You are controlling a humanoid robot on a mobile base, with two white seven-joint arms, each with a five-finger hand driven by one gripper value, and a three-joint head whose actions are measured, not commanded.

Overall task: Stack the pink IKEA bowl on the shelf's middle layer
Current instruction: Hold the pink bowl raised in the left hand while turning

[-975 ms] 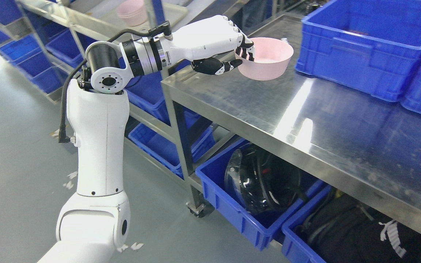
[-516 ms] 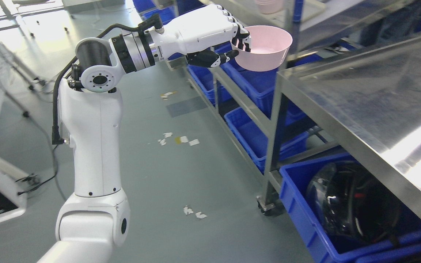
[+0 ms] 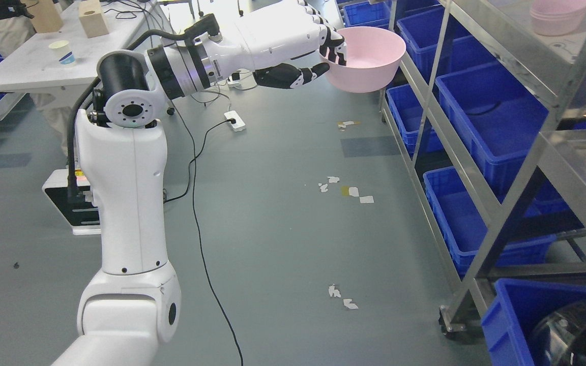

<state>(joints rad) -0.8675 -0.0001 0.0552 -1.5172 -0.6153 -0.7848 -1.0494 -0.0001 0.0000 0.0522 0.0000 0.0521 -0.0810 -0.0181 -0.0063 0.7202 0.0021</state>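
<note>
The left robot hand (image 3: pixel 323 56) pinches the round pink plastic bowl (image 3: pixel 367 58) by its rim; keep it level, then lower it onto the pink bowl stack (image 3: pixel 557 15) on the metal shelf (image 3: pixel 506 56).

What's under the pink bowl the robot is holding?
Nothing holds the bowl up but the left hand. Below it lies bare grey floor. Its underside is hidden.

Open floor (image 3: pixel 283 229) left; shelf uprights (image 3: pixel 433 66) bar the right.
</note>
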